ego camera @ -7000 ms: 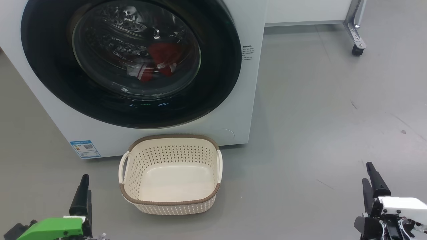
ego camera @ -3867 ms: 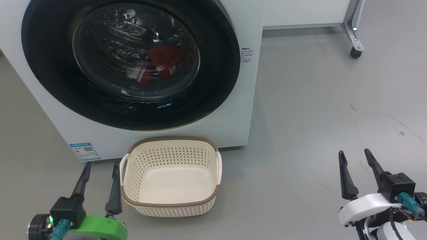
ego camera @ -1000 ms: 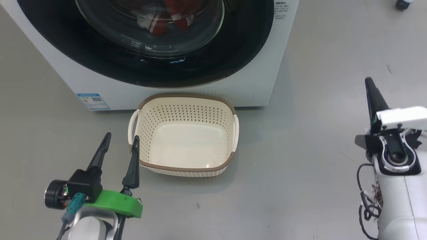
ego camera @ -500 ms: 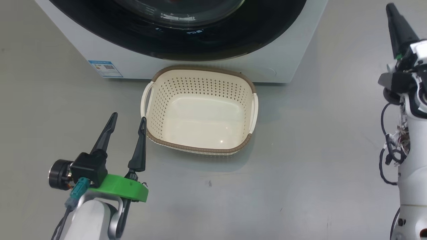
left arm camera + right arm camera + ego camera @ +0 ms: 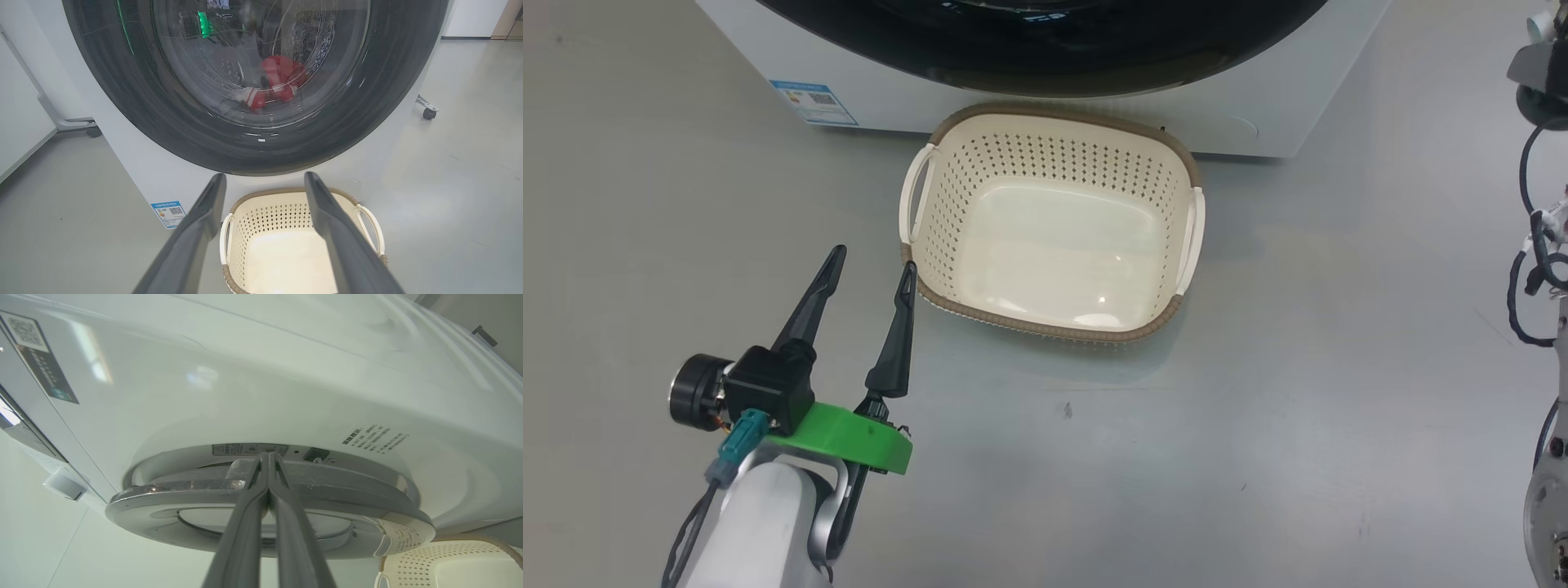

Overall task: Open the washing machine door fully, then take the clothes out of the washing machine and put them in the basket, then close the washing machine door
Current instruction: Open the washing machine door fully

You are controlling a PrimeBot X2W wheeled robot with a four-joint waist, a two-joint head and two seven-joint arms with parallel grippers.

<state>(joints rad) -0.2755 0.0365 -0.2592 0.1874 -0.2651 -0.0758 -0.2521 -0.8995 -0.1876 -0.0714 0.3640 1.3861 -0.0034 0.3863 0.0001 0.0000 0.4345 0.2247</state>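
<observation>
We are holding our left pincer (image 5: 872,260) spread wide and empty, with the basket (image 5: 1045,155) sitting just right of its right fingertip and the clothes (image 5: 282,77) lying ahead of it behind the washing machine door (image 5: 163,122). We are pressing our right pincer (image 5: 267,457) fully together on nothing we can see, its tips lying at that door's edge, with the white washing machine (image 5: 245,375) just beyond them.

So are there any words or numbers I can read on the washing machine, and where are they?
Nothing here reads clearly enough to quote.
The blue label low on the washer: a square code, words too small.
The dark label on the washer: a square code, words blurred.
The grey print beside the door: too blurred.
The strip by the door's edge: a warning triangle, words too small.
</observation>
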